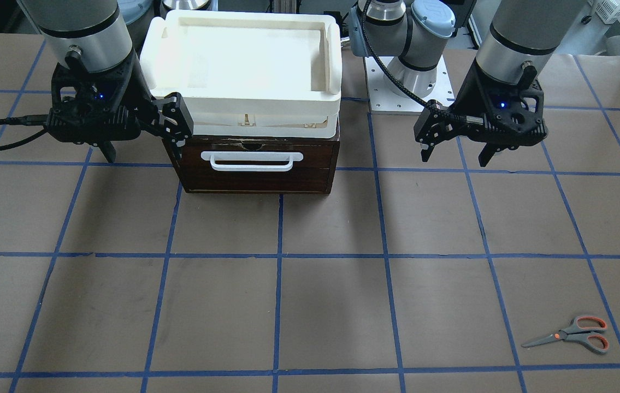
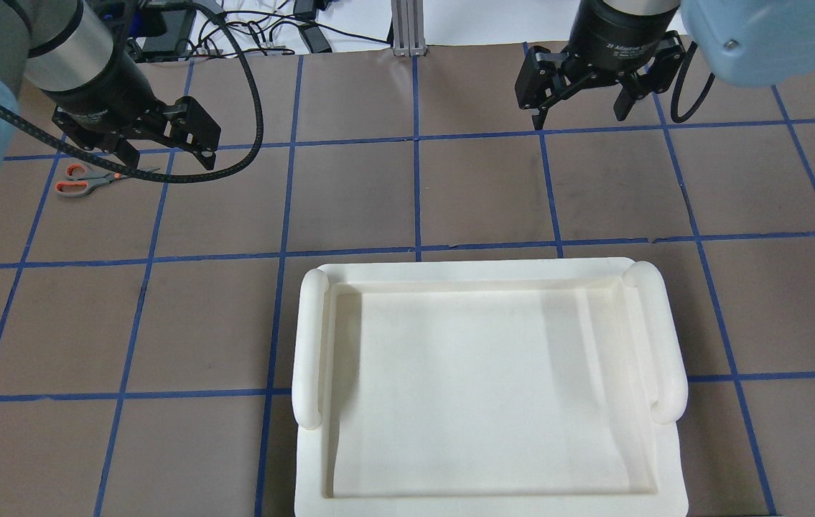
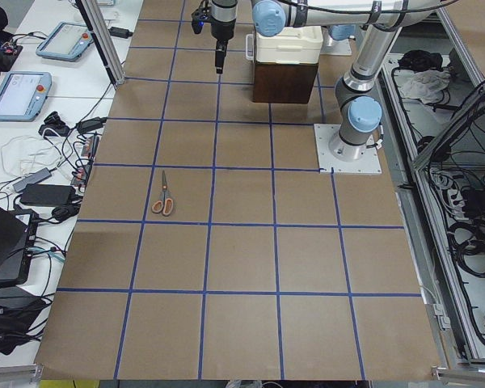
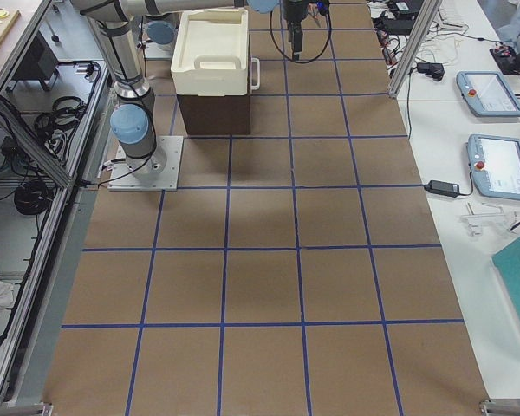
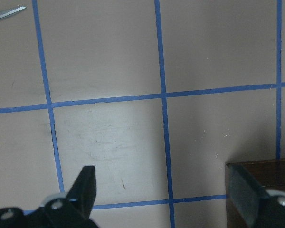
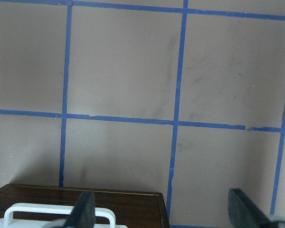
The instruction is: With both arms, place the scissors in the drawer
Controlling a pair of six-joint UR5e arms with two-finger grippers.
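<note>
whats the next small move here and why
Probably lower the open right gripper onto the white handle of the drawer. The drawer looks shut under the cream tray, and that gripper hangs close beside its front. The scissors lie flat on the table on the side of the left gripper, untouched, with nowhere to go until the drawer is open.

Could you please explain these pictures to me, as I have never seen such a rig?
Two robot arms stand at a taped table. Four fixed cameras watch from above, the front and both ends; two more ride on the wrists. In the front view the left arm is on the right, the right arm on the left. Both pairs of jaws are open and empty. The scissors lie flat on the left arm's side. The drawer is shut, with a white tray on top.
</note>
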